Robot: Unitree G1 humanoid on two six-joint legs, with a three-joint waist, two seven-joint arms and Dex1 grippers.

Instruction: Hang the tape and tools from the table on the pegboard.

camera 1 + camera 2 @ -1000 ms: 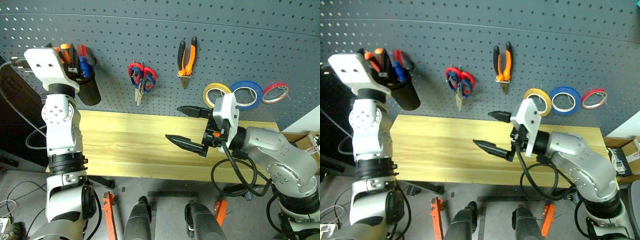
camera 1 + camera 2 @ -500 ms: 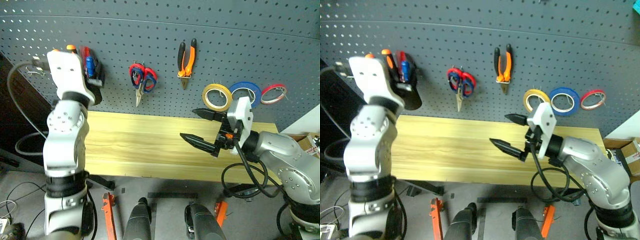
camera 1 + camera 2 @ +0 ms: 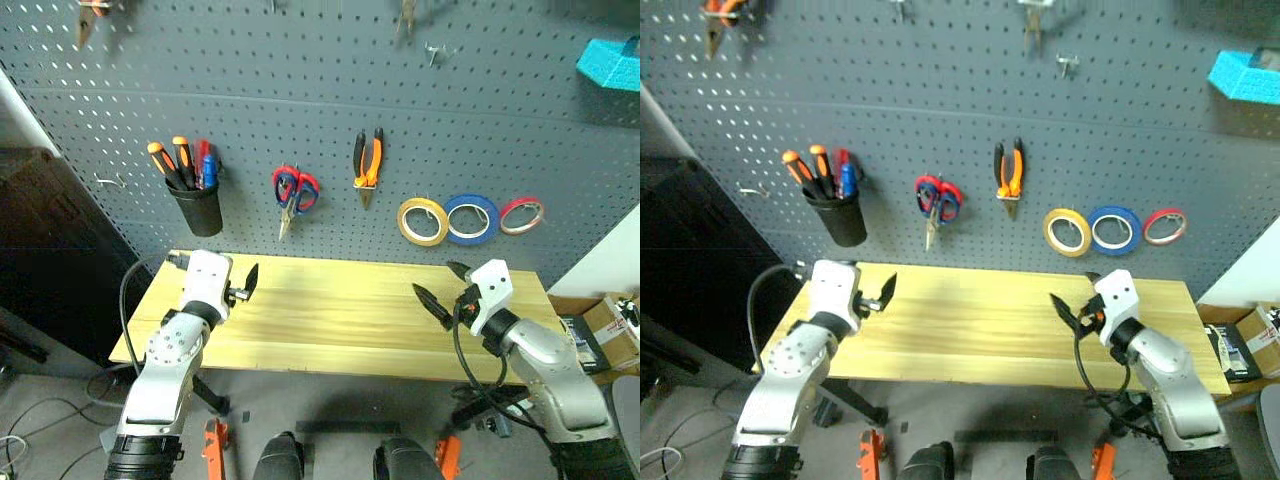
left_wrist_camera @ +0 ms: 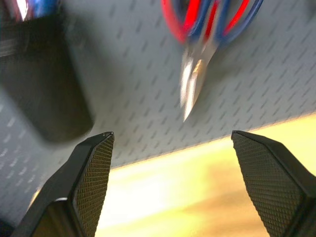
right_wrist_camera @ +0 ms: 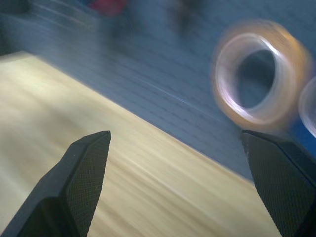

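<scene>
Left gripper point(image 3: 243, 287) half behind its own wrist

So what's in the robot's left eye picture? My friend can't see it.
A bare wooden table stands before a pegboard holding pliers, scissors, three tape rolls and a cup of screwdrivers. Both open grippers, left and right, hover above the table.

Pegboard point(image 3: 940, 90) carries pliers point(image 3: 1008, 172), scissors point(image 3: 936, 200), a yellowish tape roll point(image 3: 1066, 231) and a black cup point(image 3: 840, 215) of screwdrivers. Both pincers, left point(image 3: 880, 296) and right point(image 3: 1072, 300), hover spread apart over the tabletop point(image 3: 970, 320), holding nothing.
</scene>
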